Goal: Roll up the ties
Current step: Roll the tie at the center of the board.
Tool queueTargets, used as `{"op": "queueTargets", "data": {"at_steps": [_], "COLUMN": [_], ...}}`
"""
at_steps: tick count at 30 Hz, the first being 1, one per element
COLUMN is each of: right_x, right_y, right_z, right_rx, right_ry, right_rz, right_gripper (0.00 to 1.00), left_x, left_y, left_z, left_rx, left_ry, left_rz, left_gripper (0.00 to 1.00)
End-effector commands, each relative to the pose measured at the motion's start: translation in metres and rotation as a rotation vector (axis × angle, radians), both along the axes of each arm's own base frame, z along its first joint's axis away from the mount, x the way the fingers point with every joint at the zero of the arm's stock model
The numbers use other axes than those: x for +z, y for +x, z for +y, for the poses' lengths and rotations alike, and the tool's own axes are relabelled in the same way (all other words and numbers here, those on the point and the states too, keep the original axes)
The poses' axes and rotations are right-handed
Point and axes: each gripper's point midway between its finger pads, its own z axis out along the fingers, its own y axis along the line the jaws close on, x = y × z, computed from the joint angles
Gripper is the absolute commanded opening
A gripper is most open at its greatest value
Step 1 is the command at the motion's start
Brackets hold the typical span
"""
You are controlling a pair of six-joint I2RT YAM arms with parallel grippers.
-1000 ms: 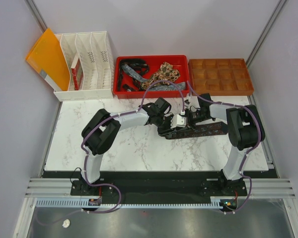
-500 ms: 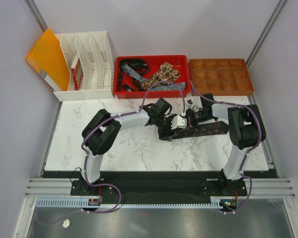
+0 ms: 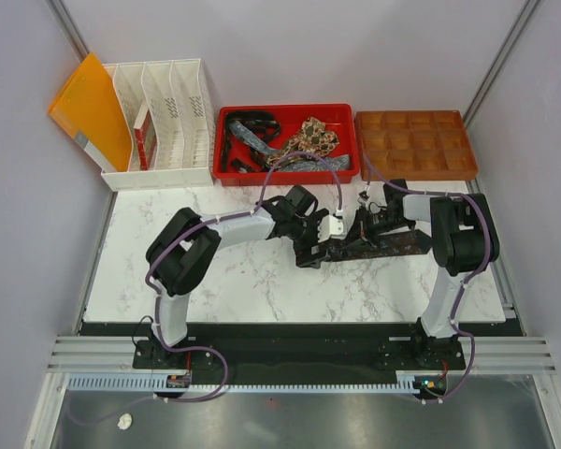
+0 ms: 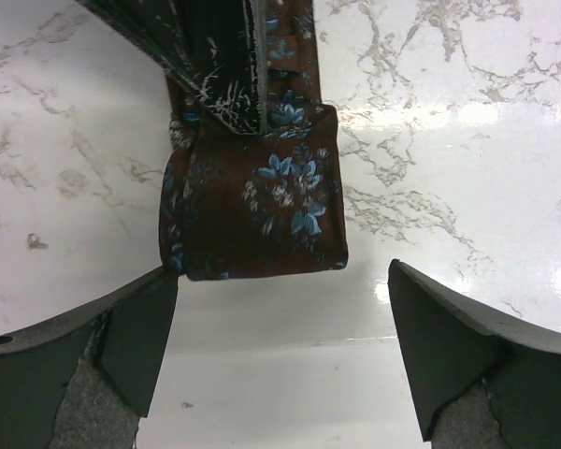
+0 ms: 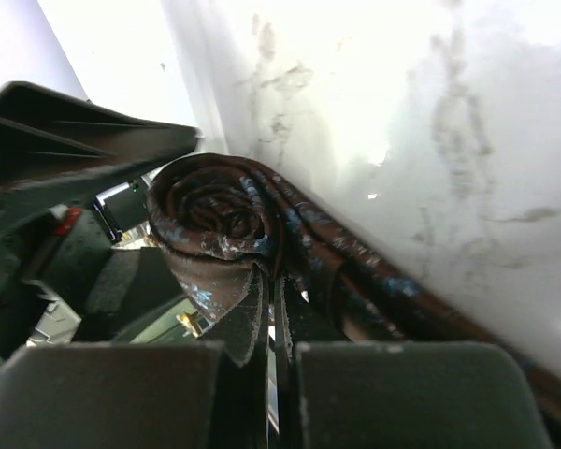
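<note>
Lying just ahead of left gripper: tie

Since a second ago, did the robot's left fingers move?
Yes. The left fingers spread open and, seen from above, slid slightly left, away from the orange plastic compartment tray.

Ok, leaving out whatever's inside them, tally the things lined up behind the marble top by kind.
White file rack: 1
Red bin: 1
Brown compartment tray: 1
Total: 3
</note>
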Motion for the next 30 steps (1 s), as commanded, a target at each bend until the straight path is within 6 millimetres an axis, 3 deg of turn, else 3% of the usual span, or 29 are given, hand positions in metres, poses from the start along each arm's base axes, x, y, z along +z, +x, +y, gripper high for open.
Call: {"op": "queueTargets", "data": {"at_steps": [1, 14, 30], "right_x": [-0.035, -0.056, -0.062], "right_y": [0.008, 0.0, 0.004], "right_z": [-0.021, -0.025, 0.0], "right_rx": [0.006, 0.061, 0.188], "right_ry": [-0.159, -0.185, -0.145], "right_rz": [-0.025, -0.011, -0.069], "right_gripper": [0.0, 0.0, 0.0], "left_x": [0.036, 0.044, 0.038], "left_y": [0.016, 0.01, 0.024], "left_z": [-0.009, -0.017, -0.022], "left_rx": [0.065, -0.009, 0.024], "left_ry": [-0.106, -0.26, -0.312], "left_rz": [-0.055, -0.071, -0.123], "left_gripper": [1.0, 1.0, 1.0]}}
